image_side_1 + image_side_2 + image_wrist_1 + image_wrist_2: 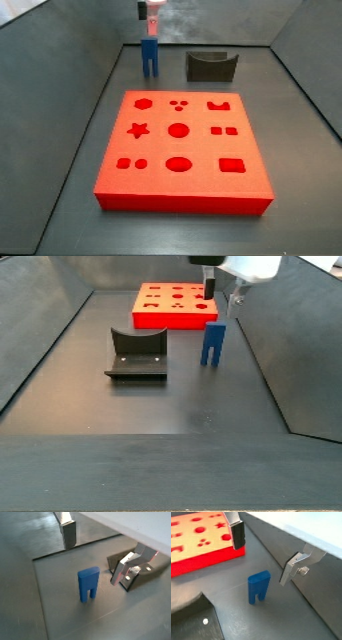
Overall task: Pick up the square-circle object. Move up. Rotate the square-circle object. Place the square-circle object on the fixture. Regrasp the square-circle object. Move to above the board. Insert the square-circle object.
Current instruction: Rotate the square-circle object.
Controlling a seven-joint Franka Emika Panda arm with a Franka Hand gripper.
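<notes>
Gripper (219, 294): jaws spread wide and empty, hovering above the square-circle object (213, 344), no contact. Object: blue, upright on its two prongs near the floor's side wall, beside the fixture (136, 354). Judged light, rigid, smooth plastic that could tip; grasp across the flat upper body.
</notes>
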